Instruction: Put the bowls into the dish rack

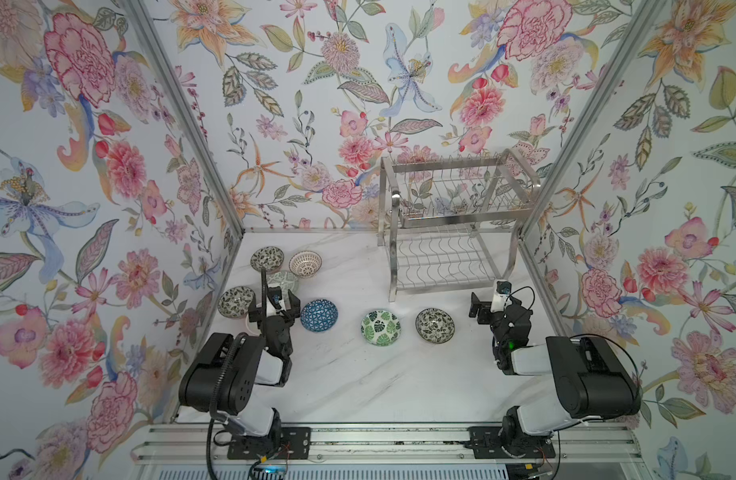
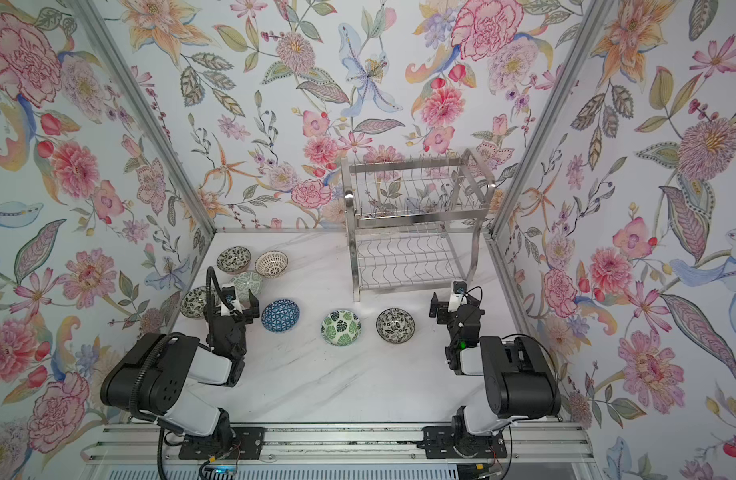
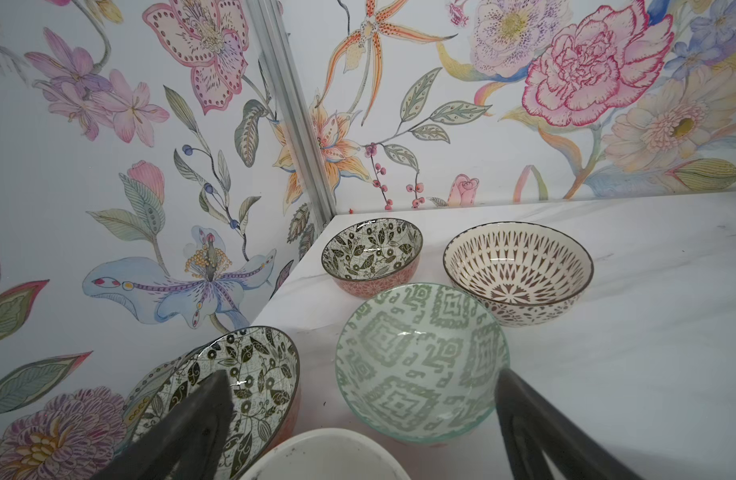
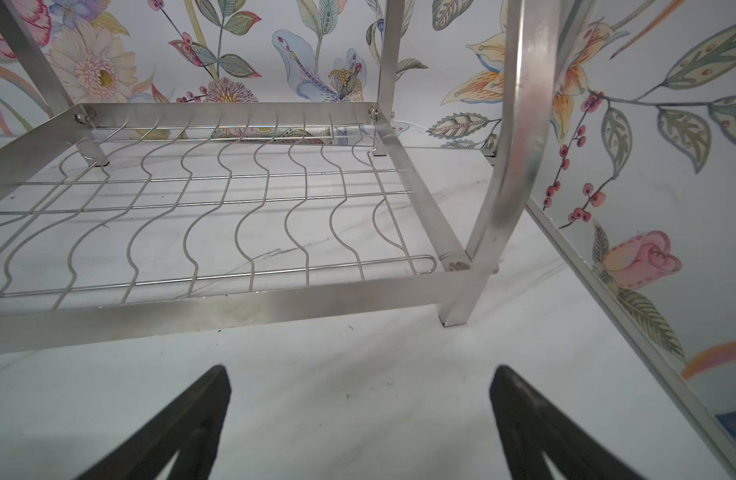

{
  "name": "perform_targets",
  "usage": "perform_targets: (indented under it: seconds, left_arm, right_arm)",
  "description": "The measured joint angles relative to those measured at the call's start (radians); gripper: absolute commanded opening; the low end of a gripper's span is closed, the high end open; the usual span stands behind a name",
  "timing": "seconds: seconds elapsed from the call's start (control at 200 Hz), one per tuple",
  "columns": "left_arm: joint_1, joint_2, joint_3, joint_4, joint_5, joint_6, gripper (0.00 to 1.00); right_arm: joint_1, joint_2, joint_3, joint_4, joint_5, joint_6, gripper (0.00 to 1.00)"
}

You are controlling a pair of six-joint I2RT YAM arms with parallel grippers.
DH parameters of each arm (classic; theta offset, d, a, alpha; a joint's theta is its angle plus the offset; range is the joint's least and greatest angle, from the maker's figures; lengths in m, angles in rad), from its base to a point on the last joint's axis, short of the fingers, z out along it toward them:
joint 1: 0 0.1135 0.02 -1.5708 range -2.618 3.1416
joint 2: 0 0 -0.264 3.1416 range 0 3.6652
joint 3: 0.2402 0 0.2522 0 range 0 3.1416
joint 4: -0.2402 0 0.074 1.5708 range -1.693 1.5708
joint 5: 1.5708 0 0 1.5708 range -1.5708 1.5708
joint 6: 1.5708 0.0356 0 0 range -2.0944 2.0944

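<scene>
Flowery wallpaper all round, white marble bench in the middle. Rack stands at the back right, close to the wall. All the bowls sit on the bench. The blue bowl, leaf bowl and floral bowl are in a row out front. The rest are bunched back left: another floral, a third floral, the lattice bowl and the pale green bowl. Left claw hangs wide open over that bunch, gripping nothing, with the cream bowl right under it. Right claw is spread open too, empty, over bare bench just in front of the rack's lower tier.
</scene>
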Motion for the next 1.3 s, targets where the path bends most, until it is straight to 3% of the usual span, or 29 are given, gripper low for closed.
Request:
perform_targets:
  seconds: [1.166, 1.296]
  left_arm:
    - [0.006, 0.0, 0.0, 0.0, -0.03, -0.005, 0.99]
    - [0.006, 0.0, -0.002, 0.007, -0.033, -0.006, 0.99]
  right_arm:
    - [-0.008, 0.0, 0.0, 0.0, -0.011, 0.0, 0.99]
    - [-0.001, 0.0, 0.0, 0.003, 0.032, 0.008, 0.99]
